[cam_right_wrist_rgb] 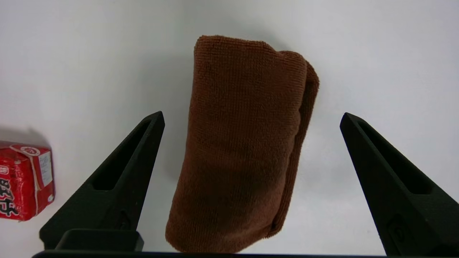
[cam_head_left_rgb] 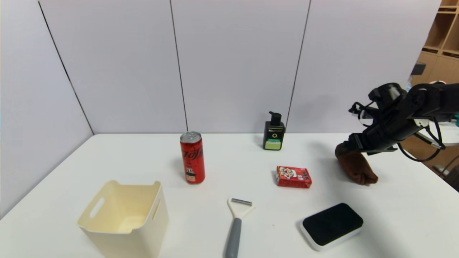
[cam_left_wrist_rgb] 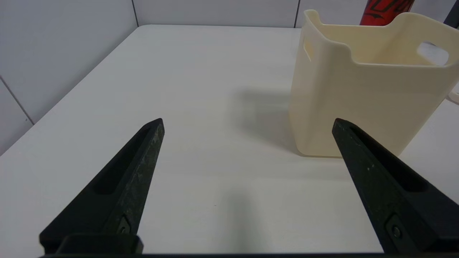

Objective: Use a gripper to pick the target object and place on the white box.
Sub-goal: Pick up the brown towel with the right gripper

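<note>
Right wrist view shows the right gripper (cam_right_wrist_rgb: pixel 251 120) poised over the brown towel (cam_right_wrist_rgb: pixel 244 143), its two pointed black fingers (cam_right_wrist_rgb: pixel 129 168) spread wide, one on each long side of the roll, with bare table showing between each tip and the cloth. Nothing is held.

From the head camera, the towel (cam_head_left_rgb: pixel 356 167) lies on the white table (cam_head_left_rgb: pixel 229 157) at about 3 o'clock from the middle of the work area, well apart from the cream-white box (cam_head_left_rgb: pixel 123 220), which stands at about 8 o'clock, near the front left corner. The right gripper (cam_head_left_rgb: pixel 349 143) hangs just above the towel's middle. Between towel and box sit the small red carton (cam_head_left_rgb: pixel 293 176), a red drinks can (cam_head_left_rgb: pixel 192 157), a peeler (cam_head_left_rgb: pixel 236 224) and a black pad with a white rim (cam_head_left_rgb: pixel 331 224); a pump bottle (cam_head_left_rgb: pixel 274 135) stands at 12 o'clock by the wall.

The left gripper (cam_left_wrist_rgb: pixel 247 123) rests low near the table beside the box (cam_left_wrist_rgb: pixel 365 89), wide open and empty, seemingly parked.

I judge the step in hand to be the approach to the grasp: the tool is lined up but the cloth is not yet pinched. Next it likely needs a short descent so the tips straddle the roll's middle, then a firm close, since soft cloth can slump or unroll. After that comes a lift high enough to clear the carton and can, and a carry toward 8 o'clock over the box's open top.
</note>
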`<state>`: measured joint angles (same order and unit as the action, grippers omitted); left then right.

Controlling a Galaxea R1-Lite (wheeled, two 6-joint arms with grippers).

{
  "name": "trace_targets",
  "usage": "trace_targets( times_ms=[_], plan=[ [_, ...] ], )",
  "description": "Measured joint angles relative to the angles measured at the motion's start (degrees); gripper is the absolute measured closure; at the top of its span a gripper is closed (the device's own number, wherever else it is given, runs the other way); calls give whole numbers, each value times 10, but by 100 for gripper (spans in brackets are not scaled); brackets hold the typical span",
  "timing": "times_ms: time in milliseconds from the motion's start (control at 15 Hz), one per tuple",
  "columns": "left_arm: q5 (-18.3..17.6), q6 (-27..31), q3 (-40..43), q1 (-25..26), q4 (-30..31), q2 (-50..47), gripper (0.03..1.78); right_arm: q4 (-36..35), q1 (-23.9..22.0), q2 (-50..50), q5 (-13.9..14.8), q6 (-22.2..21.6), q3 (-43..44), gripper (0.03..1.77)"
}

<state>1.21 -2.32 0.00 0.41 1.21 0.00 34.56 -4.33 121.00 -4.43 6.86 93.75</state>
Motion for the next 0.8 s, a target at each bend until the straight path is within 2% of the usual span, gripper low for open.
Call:
trace_targets(
  times_ms=[800],
  plan=[
    [0, 0, 0, 0, 0, 0, 12, -1, -1, 27, 0, -4, -2, 10]
  ],
)
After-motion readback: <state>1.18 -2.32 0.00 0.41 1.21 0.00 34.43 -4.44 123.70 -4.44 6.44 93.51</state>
